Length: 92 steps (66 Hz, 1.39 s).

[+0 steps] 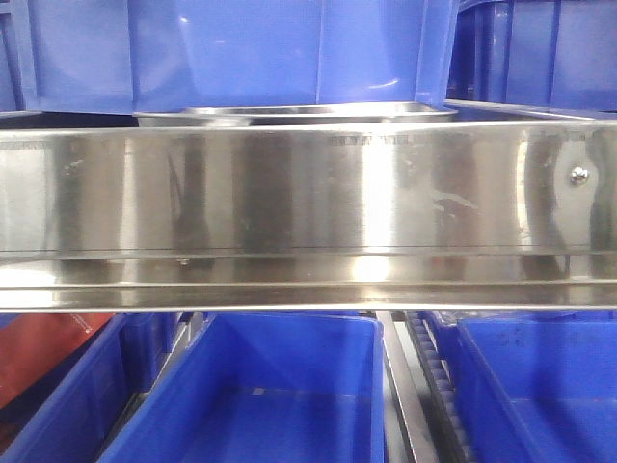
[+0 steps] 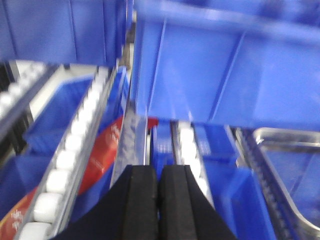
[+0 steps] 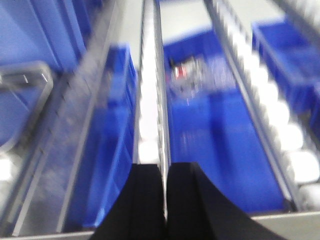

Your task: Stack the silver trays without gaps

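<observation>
Two black grippers closed, empty: left gripper [image 2: 159, 200], right gripper [image 3: 165, 200] | shiny shallow stainless-steel tray [image 1: 294, 113] at front edge behind long steel shelf rail [image 1: 308, 203] | risk: rail hides tray, reach may knock rim, seating it skewed, gap

Steel shelf [image 1: 289, 193]; silver tray [image 1: 299, 113] on it, blue bins [image 1: 241, 48]

Shelf rail [image 1: 308, 193] hides my front view of the silver tray [image 1: 299, 113] below its rim; right wrist view blurred.
</observation>
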Tool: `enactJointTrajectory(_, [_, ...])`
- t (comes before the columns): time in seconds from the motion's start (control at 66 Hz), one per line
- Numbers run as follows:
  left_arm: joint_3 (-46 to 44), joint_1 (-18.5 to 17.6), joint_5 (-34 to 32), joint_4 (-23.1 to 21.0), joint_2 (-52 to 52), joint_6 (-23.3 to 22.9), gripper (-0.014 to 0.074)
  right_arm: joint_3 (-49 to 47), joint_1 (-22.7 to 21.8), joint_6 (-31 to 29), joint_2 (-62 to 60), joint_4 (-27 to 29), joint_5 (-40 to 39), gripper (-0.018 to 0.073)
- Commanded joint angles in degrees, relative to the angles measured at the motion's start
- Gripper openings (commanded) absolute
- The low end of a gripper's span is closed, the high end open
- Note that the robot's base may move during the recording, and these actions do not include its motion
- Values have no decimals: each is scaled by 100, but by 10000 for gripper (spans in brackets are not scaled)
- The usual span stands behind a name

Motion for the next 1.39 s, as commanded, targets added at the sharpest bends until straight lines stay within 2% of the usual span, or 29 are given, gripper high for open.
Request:
enactJointTrajectory(0.0, [-58, 15, -302, -186, 267, -19, -13, -62, -1, -59, 152, -1, -48, -15])
enactJointTrajectory(0.167, [-58, 15, -618, -366, 630, -19, -13, -129, -1, -59, 506, -1, -760, -15])
enactJointTrajectory(0.363, [-62, -13, -792, -586, 973, -19, -13, -679, -1, -59, 1587, -1, -250, -4])
enactJointTrajectory(0.469, [-219, -379, -666, -469, 1255, -19, -13, -1062, 160, -59, 2267, -1, -138, -4])
enactJointTrajectory(0.56, [-492, -982, -640, -385, 1580, -19, -13, -1395, 514, 103, 2714, -31, -138, -4])
enactJointTrajectory(0.621, [-722, -1300, -590, -385, 1839, -65, -13, -1664, 803, 576, 3025, -321, -117, -4])
enactJointTrajectory(0.772, [-1622, -1815, 37, -327, 2697, -655, -13, -2411, 1653, 1835, 3780, -1473, 359, -4])
enactJointTrajectory(0.818, [-1915, -1903, 184, -190, 2937, -876, -13, -2678, 1882, 2030, 4003, -1659, 632, -4])
enactJointTrajectory(0.878, [-2323, -2013, 468, 192, 3243, -1401, -13, -3105, 2169, 2056, 4348, -1706, 880, -4])
enactJointTrajectory(0.969, [-2972, -2209, 1070, 1237, 3710, -2361, -13, -3685, 2450, 2056, 4789, -1692, 1176, -4])
enactJointTrajectory(1.045, [-3545, -2401, 1829, 2079, 4037, -3166, -13, -4173, 2609, 2114, 5148, -1625, 1329, -4])
enactJointTrajectory(1.09, [-3872, -2536, 2244, 2458, 4243, -3419, -13, -4373, 2651, 2214, 5300, -1622, 1461, -4])
enactJointTrajectory(1.212, [-4472, -2778, 3111, 2571, 4639, -3496, -13, -4849, 2667, 2315, 5708, -1494, 1761, -4])
enactJointTrajectory(1.378, [-4903, -3040, 3263, 2571, 5044, -3614, -13, -5068, 2667, 2315, 6070, -1275, 1989, -4])
